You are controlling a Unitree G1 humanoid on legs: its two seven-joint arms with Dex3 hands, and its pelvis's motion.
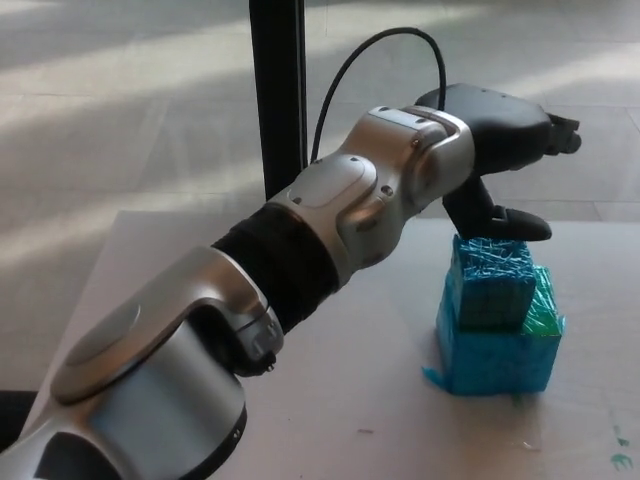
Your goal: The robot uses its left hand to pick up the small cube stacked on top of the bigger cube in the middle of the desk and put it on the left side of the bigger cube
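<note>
Black left hand, fingers spread and empty, over small cube atop bigger cube; no legible writing.

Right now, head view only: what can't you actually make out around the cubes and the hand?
- Contact between left hand and small cube: the thumb hovers at its top edge; touching or apart is unclear.
- Far faces of small cube and bigger cube: turned away from the camera.
- Green piece: mostly behind the small cube, so its shape is unclear.
- Right hand: not in view.
</note>
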